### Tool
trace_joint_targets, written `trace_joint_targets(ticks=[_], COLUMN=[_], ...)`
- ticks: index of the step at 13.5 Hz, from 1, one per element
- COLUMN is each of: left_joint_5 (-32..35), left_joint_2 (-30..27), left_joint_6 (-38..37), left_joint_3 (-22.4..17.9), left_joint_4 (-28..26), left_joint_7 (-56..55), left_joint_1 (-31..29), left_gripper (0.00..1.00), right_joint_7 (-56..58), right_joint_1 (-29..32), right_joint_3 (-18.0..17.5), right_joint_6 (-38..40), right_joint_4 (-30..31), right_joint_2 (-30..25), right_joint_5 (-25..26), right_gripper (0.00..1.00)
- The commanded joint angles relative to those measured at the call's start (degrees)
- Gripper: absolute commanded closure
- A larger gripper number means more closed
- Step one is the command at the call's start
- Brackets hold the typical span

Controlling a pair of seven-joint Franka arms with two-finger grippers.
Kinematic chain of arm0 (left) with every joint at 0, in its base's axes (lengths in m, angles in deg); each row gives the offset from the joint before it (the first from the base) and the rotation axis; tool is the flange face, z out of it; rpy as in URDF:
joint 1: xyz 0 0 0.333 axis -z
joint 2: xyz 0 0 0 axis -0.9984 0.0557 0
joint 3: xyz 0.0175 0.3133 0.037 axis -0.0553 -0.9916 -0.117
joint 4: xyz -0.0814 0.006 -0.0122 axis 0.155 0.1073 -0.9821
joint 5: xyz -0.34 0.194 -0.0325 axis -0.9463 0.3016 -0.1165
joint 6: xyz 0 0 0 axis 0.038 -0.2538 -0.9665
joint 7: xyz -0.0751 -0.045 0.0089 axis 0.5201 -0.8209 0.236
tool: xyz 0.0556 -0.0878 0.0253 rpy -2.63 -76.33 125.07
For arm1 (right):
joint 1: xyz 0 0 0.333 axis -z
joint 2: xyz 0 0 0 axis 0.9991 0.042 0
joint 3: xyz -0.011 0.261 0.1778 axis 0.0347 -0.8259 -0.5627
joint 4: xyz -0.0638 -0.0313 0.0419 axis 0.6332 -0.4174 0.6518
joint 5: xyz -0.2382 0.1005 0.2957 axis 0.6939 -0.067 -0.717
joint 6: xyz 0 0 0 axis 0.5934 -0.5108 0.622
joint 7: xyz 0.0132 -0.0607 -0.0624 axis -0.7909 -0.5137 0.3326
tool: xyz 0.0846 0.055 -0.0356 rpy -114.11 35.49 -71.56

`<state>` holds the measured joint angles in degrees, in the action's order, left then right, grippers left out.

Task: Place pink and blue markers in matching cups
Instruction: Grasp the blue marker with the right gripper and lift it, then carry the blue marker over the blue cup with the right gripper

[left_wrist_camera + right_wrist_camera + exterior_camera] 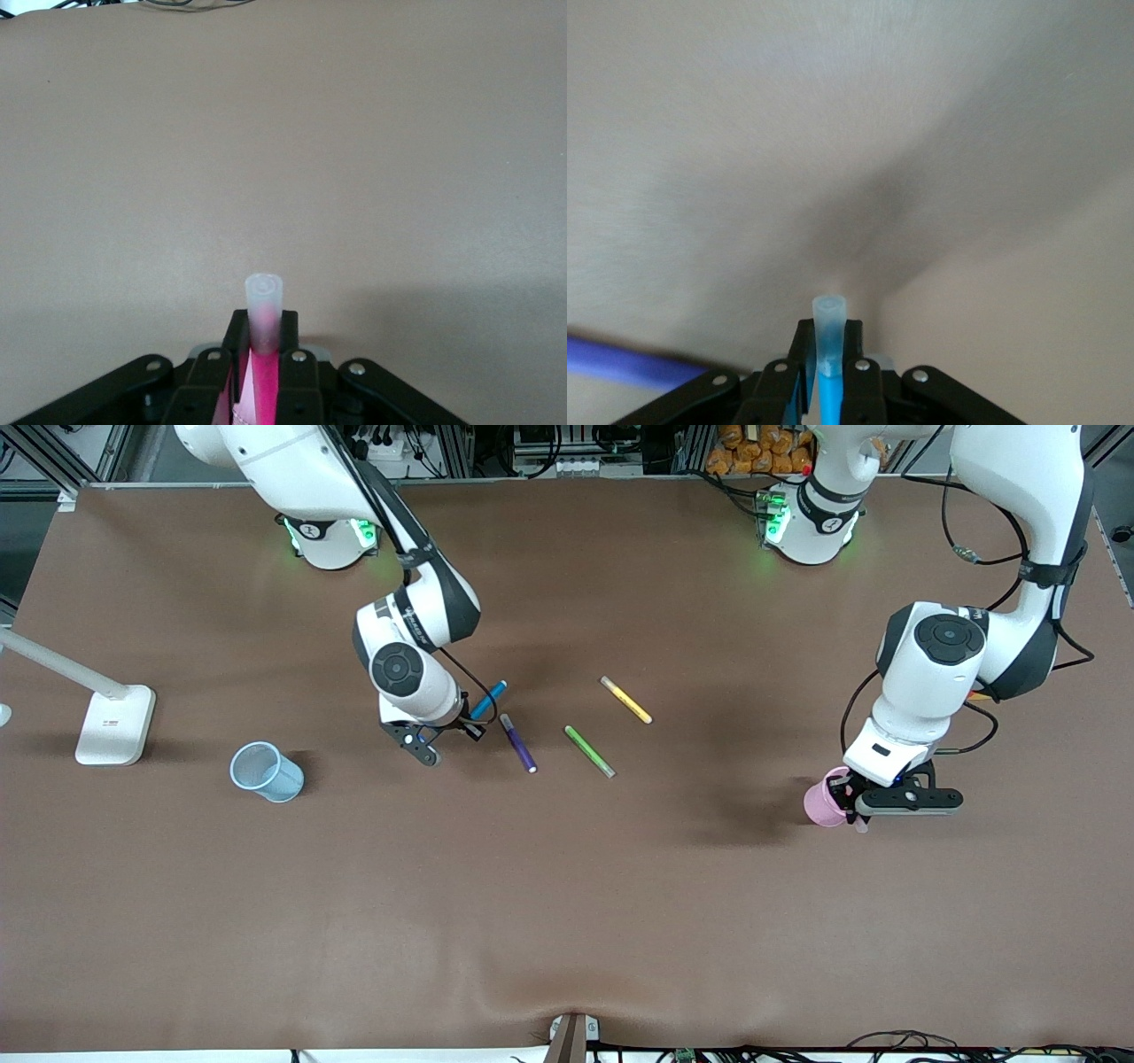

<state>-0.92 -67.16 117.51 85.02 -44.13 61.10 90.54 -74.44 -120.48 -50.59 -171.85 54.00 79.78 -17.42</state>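
With the left gripper (858, 804) fingers clenched on the pink marker (263, 312) beside the pink cup (823, 798), and the right gripper (447, 735) fingers grasping the blue marker (488, 700) well apart from the blue cup (265, 771), each marker should be kept upright and centred over its cup's mouth before release.

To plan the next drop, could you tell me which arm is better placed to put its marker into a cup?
Left: its pincer, shut on the pink marker, is right beside the pink cup. The right pincer grips the blue marker, apart from the blue cup.
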Motion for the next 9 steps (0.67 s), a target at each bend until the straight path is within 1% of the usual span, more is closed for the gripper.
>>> trace_joint_targets(ticks=[1,2,4,6,8,9], left_joint_5=[1.43,1.43,1.43,1.43,1.43,1.43], left_joint_2=[-0.48,-0.48,-0.3,-0.12,-0.21,-0.21], left_joint_6=[1.41,1.41,1.41,1.41,1.85,2.89], left_joint_3=[0.38,0.38,0.38,0.38,0.38,0.38], left_joint_4=[-1.08,-1.08,-1.08,-1.52,-2.39,-3.1], left_joint_7=[-1.07,-1.07,-1.07,-1.07,-1.07,-1.07], left_joint_1=[-1.19,-1.19,-1.19,-1.19,-1.19,-1.19], left_gripper=[1.0,1.0,1.0,1.0,1.0,1.0], right_joint_7=[-0.11,0.15,2.33,7.42,11.73,14.54], right_joint_1=[1.95,2.38,4.31,7.91,11.77,13.36], right_joint_3=[1.44,3.02,4.79,5.14,5.06,5.06], right_joint_6=[10.15,12.88,17.98,18.88,18.27,17.83], right_joint_4=[-7.09,-9.37,-15.26,-16.6,-16.78,-16.78], right_joint_2=[-1.96,-1.96,-1.61,-2.22,-3.45,-3.98], right_joint_5=[7.18,10.53,15.02,18.37,24.25,25.58], right_gripper=[1.0,1.0,1.0,1.0,1.0,1.0])
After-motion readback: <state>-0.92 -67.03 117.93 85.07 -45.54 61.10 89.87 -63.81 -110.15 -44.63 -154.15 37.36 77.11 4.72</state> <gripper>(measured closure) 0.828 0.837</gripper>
